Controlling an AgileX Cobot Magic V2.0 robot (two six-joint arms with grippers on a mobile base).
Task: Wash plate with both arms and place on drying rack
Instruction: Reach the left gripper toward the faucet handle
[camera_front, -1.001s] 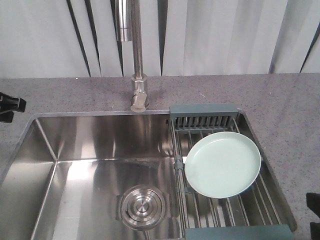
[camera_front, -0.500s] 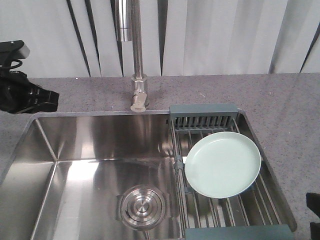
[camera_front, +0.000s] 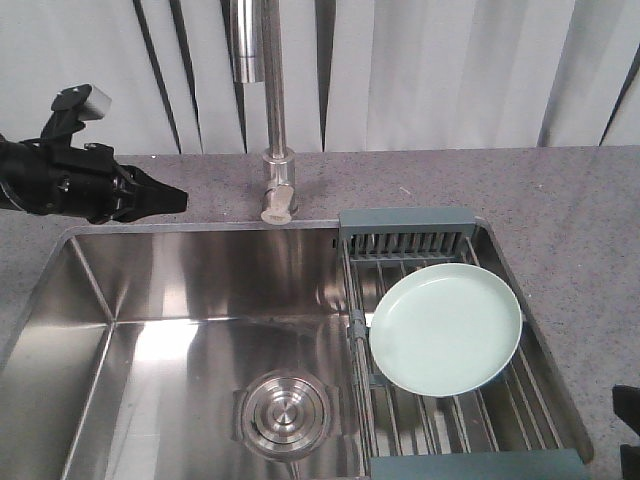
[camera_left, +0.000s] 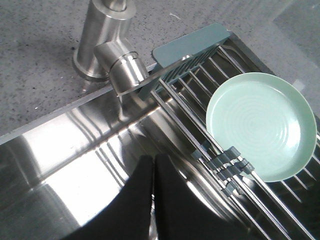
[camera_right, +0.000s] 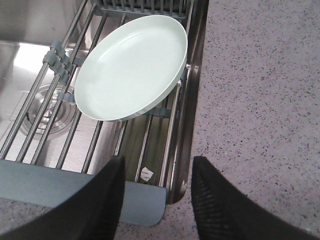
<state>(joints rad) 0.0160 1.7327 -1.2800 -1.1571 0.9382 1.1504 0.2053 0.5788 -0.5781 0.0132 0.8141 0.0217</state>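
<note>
The pale mint-green plate (camera_front: 445, 328) (camera_left: 260, 125) (camera_right: 130, 67) lies tilted on the rods of the drying rack (camera_front: 405, 218) (camera_left: 190, 45) (camera_right: 75, 187), which spans the right end of the sink. My left gripper (camera_front: 180, 197) (camera_left: 152, 159) is shut and empty. It hovers over the sink's back left edge, pointing right toward the faucet and well away from the plate. My right gripper (camera_right: 157, 162) is open and empty over the rack's near right corner, short of the plate. Only a black bit of it shows at the front view's lower right.
A tall steel faucet (camera_front: 272, 120) (camera_left: 107, 45) rises behind the sink's middle. The steel sink basin (camera_front: 180, 300) has a round drain (camera_front: 283, 412). Speckled grey counter (camera_front: 570, 210) surrounds it, with grey curtains behind.
The left arm has come in from the left edge and reached right along the sink's back rim toward the faucet. The plate and the right gripper have stayed put.
</note>
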